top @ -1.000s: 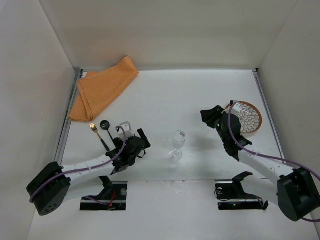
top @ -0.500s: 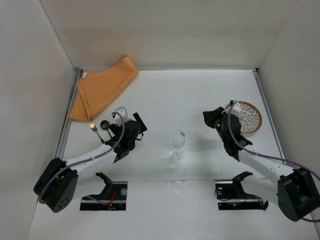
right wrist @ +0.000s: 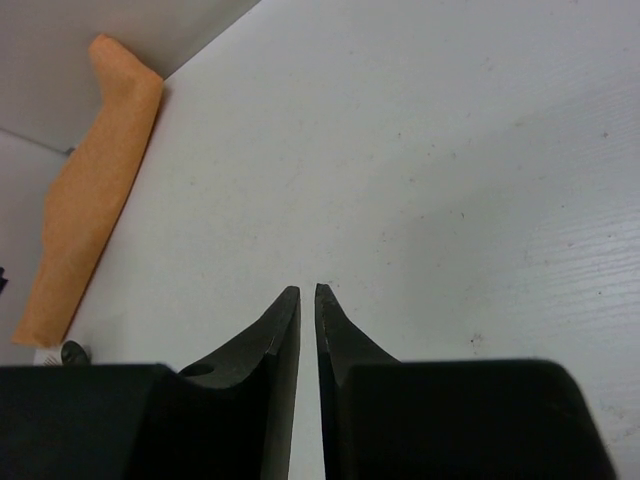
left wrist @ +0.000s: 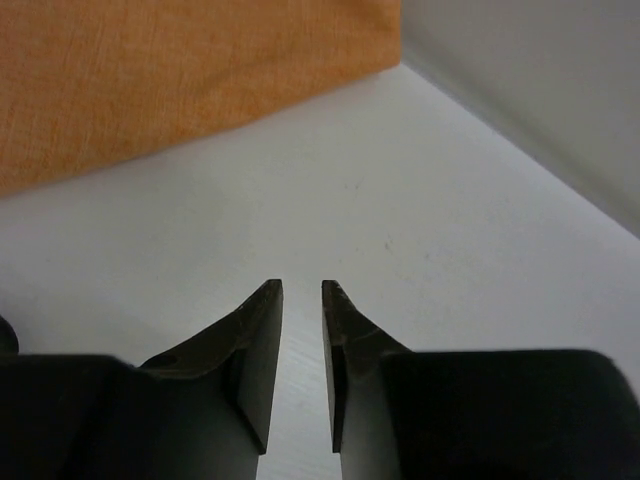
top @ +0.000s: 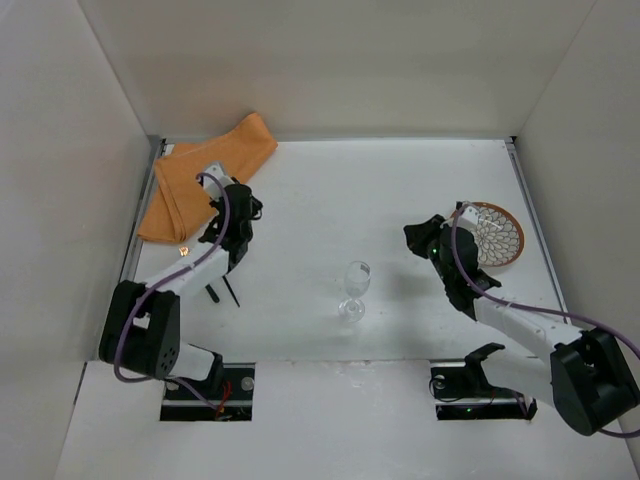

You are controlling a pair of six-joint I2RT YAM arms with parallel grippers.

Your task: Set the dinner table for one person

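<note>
Presently: 1 dinner table point(top: 330, 190), flat matte white, faint scuffs, fills whole bench. 1 orange woven cloth point(top: 200, 185), folded, far-left corner. 1 clear stemmed glass point(top: 355, 288), upright, centre toward near edge. 1 round lattice-pattern plate point(top: 497, 235), near right edge, seen only overhead. Left gripper point(left wrist: 301, 288) beside cloth: narrow slit, holding nothing. Right gripper point(right wrist: 307, 292): nearly closed, empty.

The left arm reaches far forward, and its left claw point(left wrist: 301, 292) is almost closed, with a thin gap, holding nothing. The right arm bends inward, and its right claw point(right wrist: 307, 295) is almost closed too, empty.
</note>
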